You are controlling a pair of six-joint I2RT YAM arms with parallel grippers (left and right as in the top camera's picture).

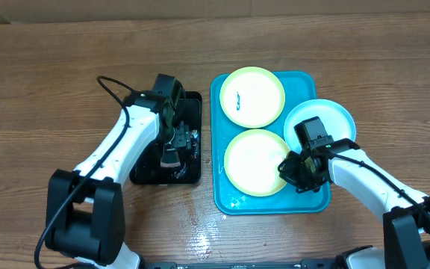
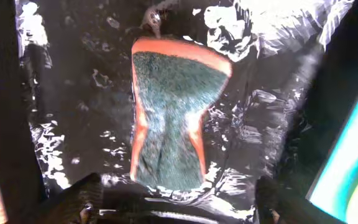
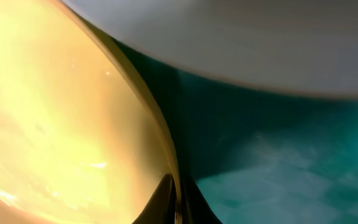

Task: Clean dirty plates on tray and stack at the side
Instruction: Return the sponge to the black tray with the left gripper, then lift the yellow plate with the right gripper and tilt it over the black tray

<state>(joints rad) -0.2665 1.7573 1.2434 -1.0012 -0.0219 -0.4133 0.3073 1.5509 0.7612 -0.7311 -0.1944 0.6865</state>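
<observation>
Lower yellow-green plate (image 1: pixel 254 162) lay in the tray (image 1: pixel 219 187), near side, below the upper yellow-green plate (image 1: pixel 252 96). The pale-blue plate (image 1: pixel 333 116) overhung the tray's right rim. Right gripper (image 1: pixel 298 169) was clamped on the lower plate's right rim (thin hold). Left gripper (image 1: pixel 172 134) hung wide open, empty, over the sponge (image 2: pixel 169 118) in the black tray (image 1: pixel 192 101). Best: keep the pinch firm and grab the sponge centred.

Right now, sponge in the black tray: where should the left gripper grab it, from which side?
Pinch the sponge across its narrow waist, one finger on each orange side, coming straight down. It lies green face up in the wet black tray, and the left gripper hangs open above, jaws wider than the sponge.
</observation>
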